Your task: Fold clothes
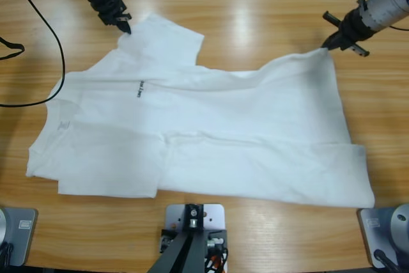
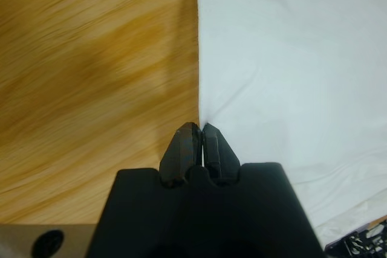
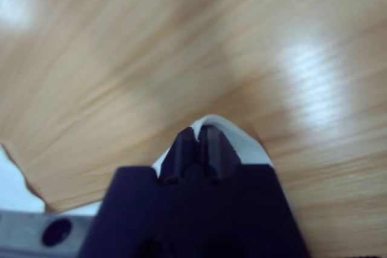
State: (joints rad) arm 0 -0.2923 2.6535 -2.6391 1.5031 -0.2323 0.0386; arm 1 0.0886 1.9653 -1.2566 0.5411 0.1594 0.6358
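Observation:
The clothes are one white T-shirt [image 1: 223, 132] spread across the table, neck to the left and hem to the right, with a small dark chest mark [image 1: 139, 89]. In the high view my left gripper [image 1: 126, 28] is at the upper left, shut on the edge of the far sleeve. The left wrist view shows its jaws [image 2: 201, 130] closed on the T-shirt's edge [image 2: 290, 58], wood to the left of it. My right gripper [image 1: 327, 45], at the upper right, is shut on the far hem corner. A fold of T-shirt cloth [image 3: 248, 140] wraps over that gripper [image 3: 201, 131].
The wooden table [image 1: 255, 17] shows bare wood along its far side between the two arms and along the front edge. A black cable [image 1: 61, 55] loops over the table's left end, close to the shirt's neck.

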